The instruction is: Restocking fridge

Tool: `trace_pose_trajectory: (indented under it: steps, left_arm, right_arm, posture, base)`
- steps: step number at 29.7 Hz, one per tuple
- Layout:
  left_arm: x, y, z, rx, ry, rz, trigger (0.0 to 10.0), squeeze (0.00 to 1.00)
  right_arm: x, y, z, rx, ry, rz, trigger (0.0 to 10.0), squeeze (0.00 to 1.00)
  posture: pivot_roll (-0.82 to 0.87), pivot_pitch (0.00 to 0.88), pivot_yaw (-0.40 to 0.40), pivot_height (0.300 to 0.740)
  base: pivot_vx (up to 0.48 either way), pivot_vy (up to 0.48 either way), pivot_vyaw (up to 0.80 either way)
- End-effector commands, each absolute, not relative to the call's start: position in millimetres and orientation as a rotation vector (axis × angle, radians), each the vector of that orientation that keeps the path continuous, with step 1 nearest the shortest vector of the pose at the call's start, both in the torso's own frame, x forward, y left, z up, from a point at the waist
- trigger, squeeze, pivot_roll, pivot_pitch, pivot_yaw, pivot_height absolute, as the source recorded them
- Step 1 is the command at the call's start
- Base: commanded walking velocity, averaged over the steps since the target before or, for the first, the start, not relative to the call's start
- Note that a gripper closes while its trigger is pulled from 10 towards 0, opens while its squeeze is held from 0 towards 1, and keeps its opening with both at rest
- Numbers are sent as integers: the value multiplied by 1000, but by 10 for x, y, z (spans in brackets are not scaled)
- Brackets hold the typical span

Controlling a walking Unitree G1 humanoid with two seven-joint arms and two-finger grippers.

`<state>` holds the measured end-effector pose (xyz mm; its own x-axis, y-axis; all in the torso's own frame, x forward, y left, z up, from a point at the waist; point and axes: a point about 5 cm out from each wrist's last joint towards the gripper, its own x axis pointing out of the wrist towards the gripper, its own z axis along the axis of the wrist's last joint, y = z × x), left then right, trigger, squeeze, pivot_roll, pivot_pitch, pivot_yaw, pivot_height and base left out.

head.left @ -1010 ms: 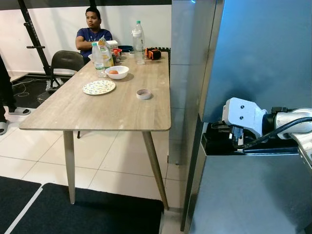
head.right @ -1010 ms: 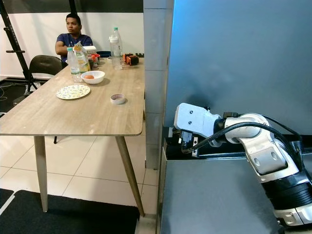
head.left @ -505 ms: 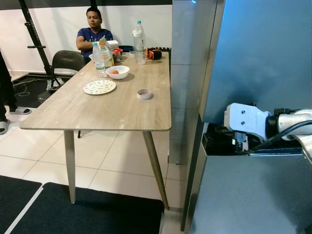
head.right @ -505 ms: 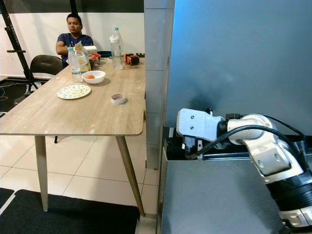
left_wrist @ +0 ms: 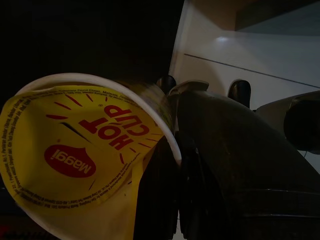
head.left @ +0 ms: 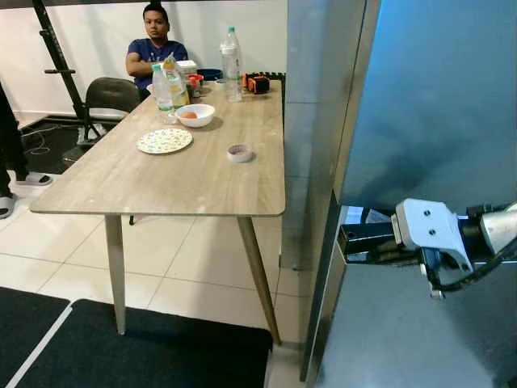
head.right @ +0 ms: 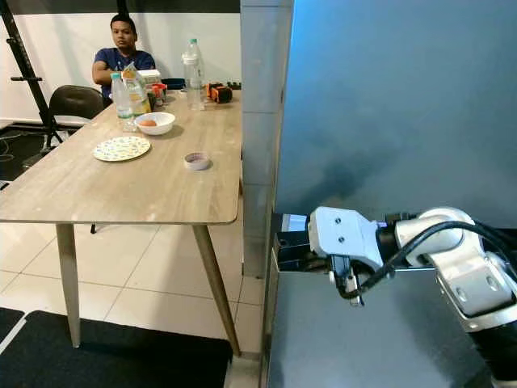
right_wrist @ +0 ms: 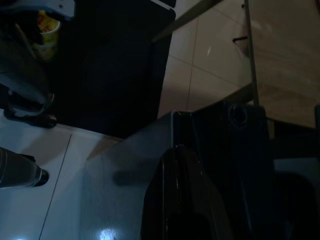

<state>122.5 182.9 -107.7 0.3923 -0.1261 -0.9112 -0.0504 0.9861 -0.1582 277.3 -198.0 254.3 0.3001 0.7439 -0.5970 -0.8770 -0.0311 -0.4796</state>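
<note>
Two grippers — left gripper (left_wrist: 170, 165) pinches a yellow noodle cup (left_wrist: 75, 155); right gripper (right_wrist: 175, 195), fingers together, sits at the dark slot between the fridge (head.left: 436, 97) doors, beside the table (head.left: 194, 174).

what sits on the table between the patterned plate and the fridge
In the left eye view, a roll of tape sits alone on the wooden table between the patterned plate and the fridge.
</note>
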Motion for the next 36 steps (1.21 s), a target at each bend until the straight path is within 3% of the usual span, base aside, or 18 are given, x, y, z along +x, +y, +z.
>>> trace_pose_trajectory:
  steps: [1,6,13,14,19,30,31,36]
  left_arm:
    - [1066,1831,-1125,-167,1232,-45,10000,0]
    - [1063,1831,-1125,-170,1231,-42,10000,0]
    - [1062,1829,-1126,-171,1231,-42,10000,0]
    - [1061,1826,-1126,-172,1231,-42,10000,0]
    - [1060,1813,-1128,-174,1232,-42,10000,0]
    - [1075,1758,-1130,-169,1232,-54,10000,0]
    - [1082,1748,-1130,-168,1231,-56,10000,0]
    - [1085,1752,-1128,-167,1229,-57,10000,0]
  right_arm:
    - [2708,-1985,2614,-904,147,1340,10000,0]
    - [2689,-2025,2647,-881,149,1333,10000,0]
    - [2744,-2287,2602,-943,270,1206,10000,0]
    - [2730,-2346,2612,-942,291,1192,10000,1000]
    - [2677,-2489,2665,-936,326,1161,10000,1000]
    - [2615,-2546,2689,-940,344,1157,10000,988]
    - [2612,-2523,2641,-940,362,1171,10000,0]
    - [2602,-2468,2503,-940,415,1216,10000,0]
  posture:
    - [-105,0,-3,740]
    - [-104,0,-5,740]
    - [-105,0,-5,740]
    - [-105,0,-5,740]
    - [-105,0,-5,740]
    - [-109,0,-4,740]
    - [-109,0,-2,740]
    - [-110,0,-2,740]
  base:
    - [0,0,0]
    - [0,0,0]
    - [0,0,0]
    - [0,0,0]
    - [0,0,0]
    - [0,0,0]
    - [0,0,0]
    - [0,0,0]
